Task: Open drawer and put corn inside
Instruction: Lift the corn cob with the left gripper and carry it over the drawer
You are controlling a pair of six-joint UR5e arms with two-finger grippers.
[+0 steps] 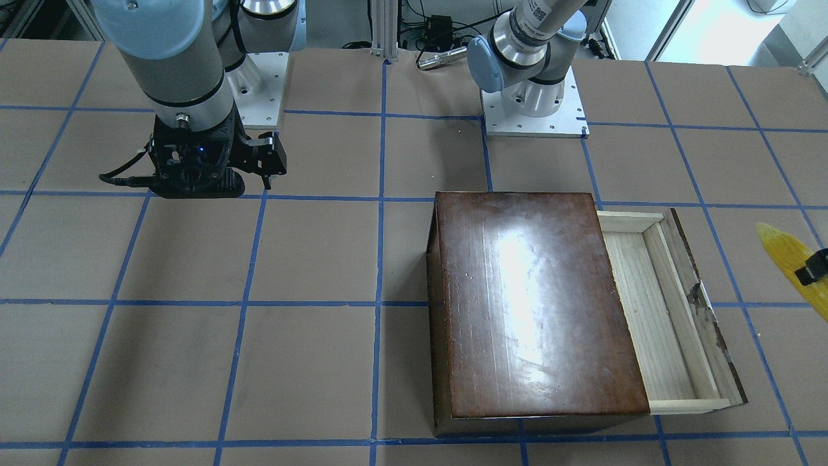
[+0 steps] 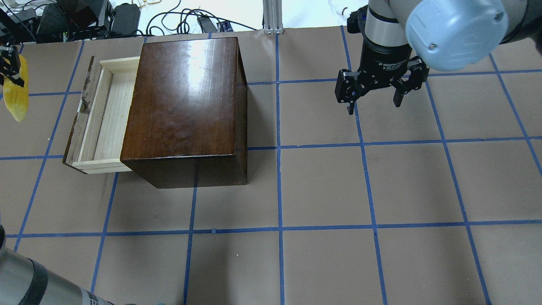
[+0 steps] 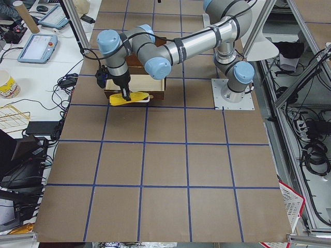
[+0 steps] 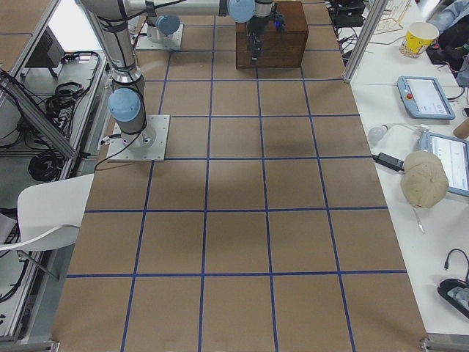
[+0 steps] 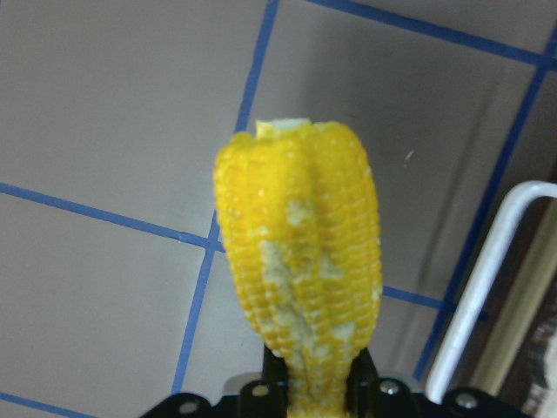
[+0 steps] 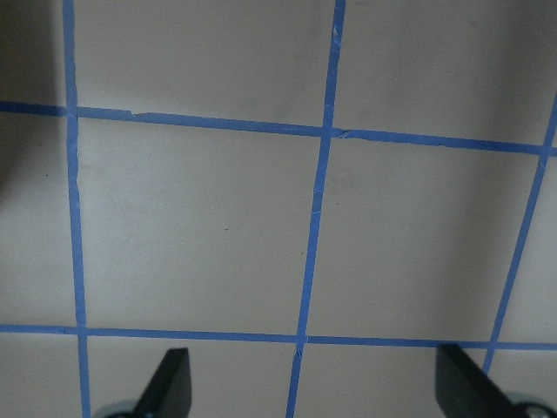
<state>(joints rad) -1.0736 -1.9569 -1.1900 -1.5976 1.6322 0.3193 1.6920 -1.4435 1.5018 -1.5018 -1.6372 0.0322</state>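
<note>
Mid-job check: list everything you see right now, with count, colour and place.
Box: 1, glossy dark brown, on the table's left half.
Drawer: 1, pale wood with a worn dark front, pulled partly out of the box, nothing visible inside.
Corn: 1, yellow, held above the table beyond the drawer's front.
Table: 1, brown cover with a blue tape grid.
Paper cup: 1, yellow-printed, on a side bench.
Left gripper: 1, black, shut on the corn.
Right gripper: 1, black, open and empty, above the table.
</note>
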